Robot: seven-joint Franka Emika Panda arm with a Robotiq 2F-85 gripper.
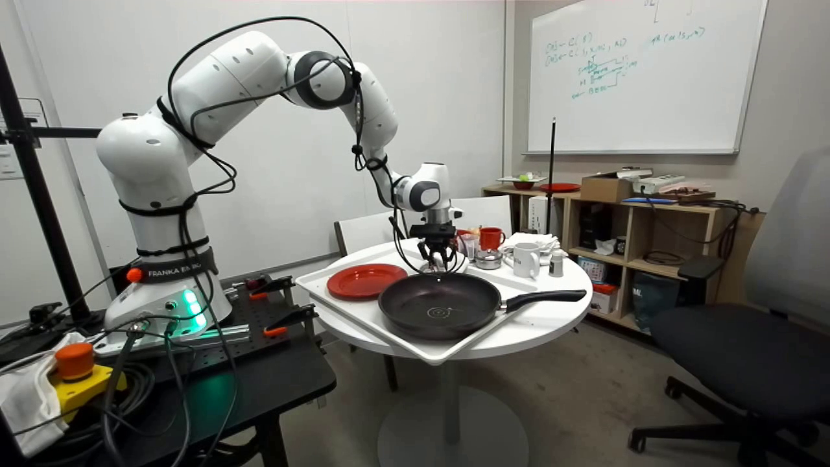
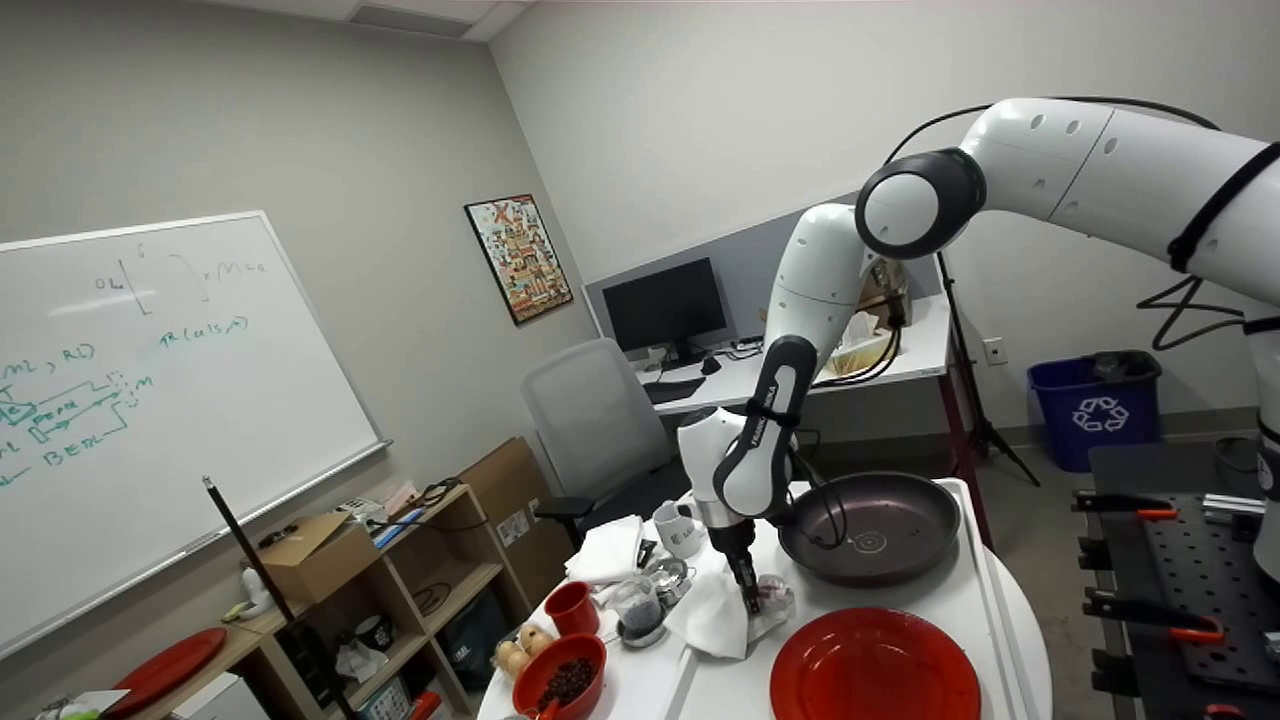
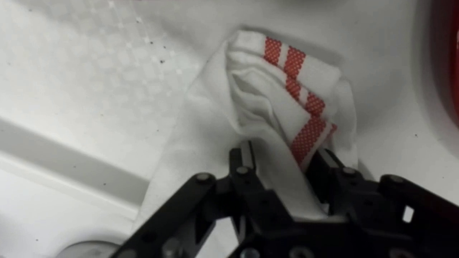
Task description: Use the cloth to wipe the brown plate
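The plate (image 1: 367, 281) is a round, red, shallow plate lying on the white tray; it shows in both exterior views (image 2: 875, 668), and its red rim enters at the right edge of the wrist view (image 3: 455, 82). The cloth (image 3: 200, 118) is white with red stripes, bunched in folds on the tray beside the plate; an exterior view shows it spread around the fingertips (image 2: 712, 620). My gripper (image 3: 283, 154) points down into the cloth, opening to let go of a thick fold, its fingers part way apart. It is beside the plate, not over it.
A large black frying pan (image 1: 441, 310) sits on the tray (image 1: 363, 324) close to the gripper, its handle reaching over the edge. A white mug (image 1: 525, 259), a red mug (image 1: 491, 238), a red bowl (image 2: 590, 668) and folded white napkins (image 2: 606, 550) stand beyond the tray.
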